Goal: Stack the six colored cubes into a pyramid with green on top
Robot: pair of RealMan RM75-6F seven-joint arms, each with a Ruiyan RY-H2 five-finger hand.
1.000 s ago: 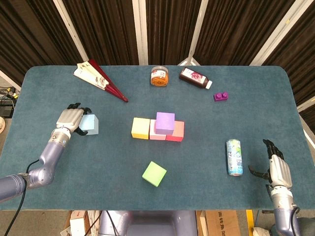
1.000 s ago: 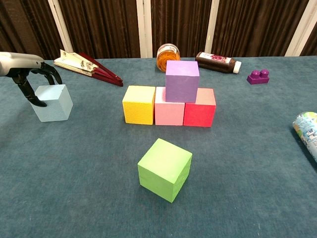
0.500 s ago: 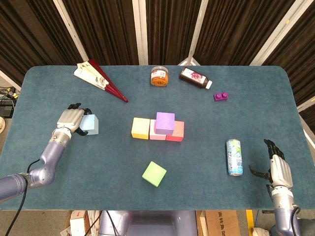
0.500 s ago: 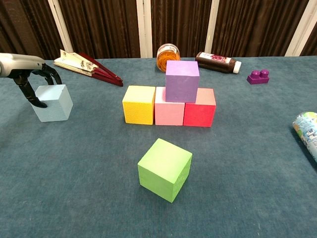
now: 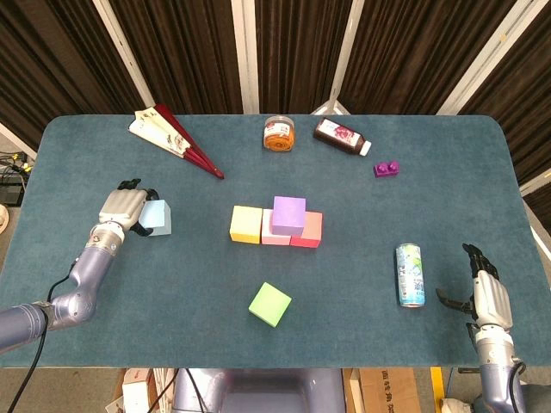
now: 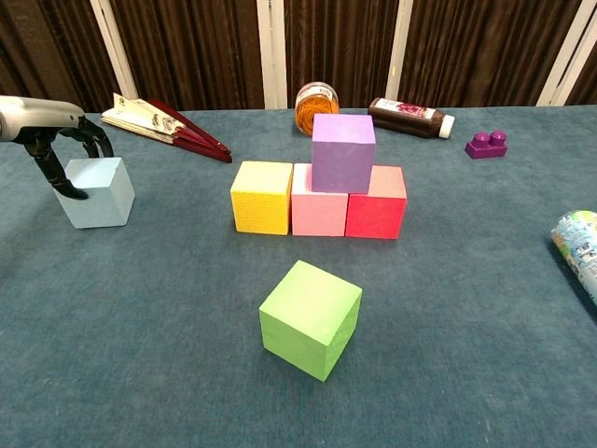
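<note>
Yellow (image 5: 246, 224), pink (image 6: 319, 213) and red (image 5: 308, 231) cubes form a row mid-table. A purple cube (image 5: 288, 215) sits on top, over the pink and red ones. The green cube (image 5: 270, 304) lies alone in front of the row, turned at an angle. At the left a light blue cube (image 5: 157, 217) rests on the table. My left hand (image 5: 125, 209) grips it, thumb on its front-left face (image 6: 70, 191) and fingers curled over its back. My right hand (image 5: 482, 295) hovers at the near right edge, fingers apart, holding nothing.
A drink can (image 5: 410, 274) lies just left of my right hand. Along the far side are a folded fan (image 5: 172, 138), an orange jar (image 5: 278, 134), a dark bottle (image 5: 341, 136) and a small purple toy brick (image 5: 386, 169).
The light blue cube has shifted slightly to the left together with my left hand. My right hand has barely moved.
</note>
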